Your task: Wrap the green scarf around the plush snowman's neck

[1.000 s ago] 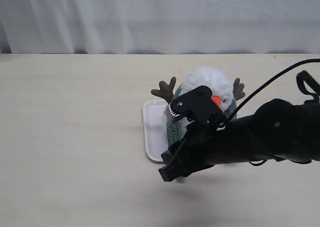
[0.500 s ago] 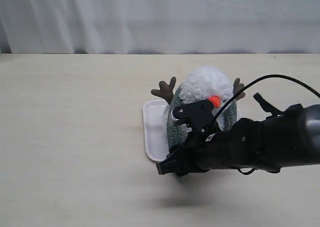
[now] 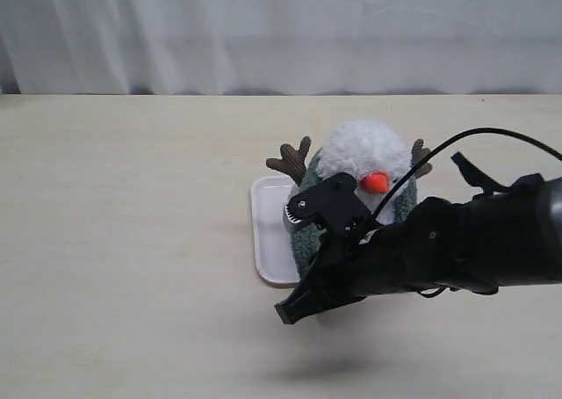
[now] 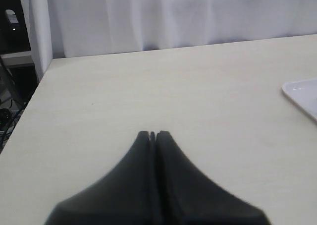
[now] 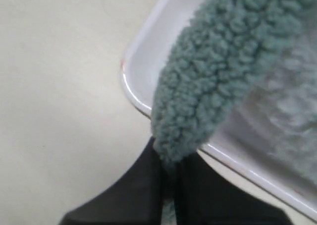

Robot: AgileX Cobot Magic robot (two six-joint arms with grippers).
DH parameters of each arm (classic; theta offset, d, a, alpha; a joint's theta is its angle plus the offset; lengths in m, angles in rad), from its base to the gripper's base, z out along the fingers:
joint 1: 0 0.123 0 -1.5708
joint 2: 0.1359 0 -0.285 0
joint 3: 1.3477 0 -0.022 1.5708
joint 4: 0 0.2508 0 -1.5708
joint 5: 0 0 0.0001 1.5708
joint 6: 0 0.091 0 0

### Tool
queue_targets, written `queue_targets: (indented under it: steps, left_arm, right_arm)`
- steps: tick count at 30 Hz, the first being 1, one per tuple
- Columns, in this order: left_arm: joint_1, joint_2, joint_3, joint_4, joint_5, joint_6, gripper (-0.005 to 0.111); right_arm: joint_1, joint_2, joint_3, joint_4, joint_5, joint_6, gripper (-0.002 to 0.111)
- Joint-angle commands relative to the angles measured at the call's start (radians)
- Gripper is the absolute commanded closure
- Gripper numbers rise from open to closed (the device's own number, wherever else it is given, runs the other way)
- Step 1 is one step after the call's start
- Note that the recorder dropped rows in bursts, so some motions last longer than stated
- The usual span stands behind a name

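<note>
The right arm has sunk slightly toward the table's near edge, and its black gripper (image 5: pixel 168 160) has pinched together on the rounded end of the fuzzy grey-green fleece scarf (image 5: pixel 208 76). The scarf shows on both sides of the fluffy white plush snowman (image 3: pixel 364 148), which sits at the white rectangular tray (image 3: pixel 266 232). The left gripper (image 4: pixel 152 134) hovers over the pale wooden table (image 4: pixel 148 76), fingers pressed together, empty.

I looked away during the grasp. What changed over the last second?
The right gripper closed its fingers on the hanging end of the green scarf, taking hold of it. The plush snowman and the white tray stayed roughly where they were.
</note>
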Motion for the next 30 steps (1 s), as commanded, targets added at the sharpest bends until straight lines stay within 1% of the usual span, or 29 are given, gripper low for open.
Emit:
queue_targets:
  steps: [1, 4, 9, 12, 14, 17, 25, 28, 30]
  left_arm:
    - [-0.008, -0.002, 0.002, 0.001, -0.013, 0.0, 0.107]
    - [-0.008, -0.002, 0.002, 0.001, -0.013, 0.0, 0.107]
    - [-0.008, -0.002, 0.002, 0.001, -0.013, 0.0, 0.107]
    - [-0.008, -0.002, 0.002, 0.001, -0.013, 0.0, 0.107]
    - [-0.008, -0.002, 0.002, 0.001, -0.013, 0.0, 0.107]
    - [-0.008, -0.002, 0.002, 0.001, -0.013, 0.0, 0.107]
    - [-0.008, -0.002, 0.002, 0.001, -0.013, 0.0, 0.107]
    - [-0.008, -0.002, 0.002, 0.001, -0.013, 0.0, 0.107]
    - [-0.008, -0.002, 0.002, 0.001, -0.013, 0.0, 0.107]
  right_arm:
    - [0.0, -0.084, -0.006, -0.049, 0.026, -0.031, 0.104]
    - [-0.02, -0.124, -0.006, -0.095, 0.05, -0.031, 0.104]
    - [-0.118, -0.13, -0.006, -0.185, 0.136, -0.022, 0.104]
    - [-0.179, -0.13, -0.006, -0.297, 0.184, 0.045, 0.104]
    - [-0.201, -0.13, -0.006, -0.388, 0.205, 0.094, 0.104]
    - [-0.208, -0.13, -0.006, -0.54, 0.214, 0.149, 0.104]
    - [-0.208, -0.13, -0.006, -0.882, 0.225, 0.205, 0.104]
    - [-0.208, -0.13, -0.006, -0.949, 0.242, 0.239, 0.104]
    - [-0.208, -0.128, -0.006, -0.951, 0.26, 0.239, 0.104]
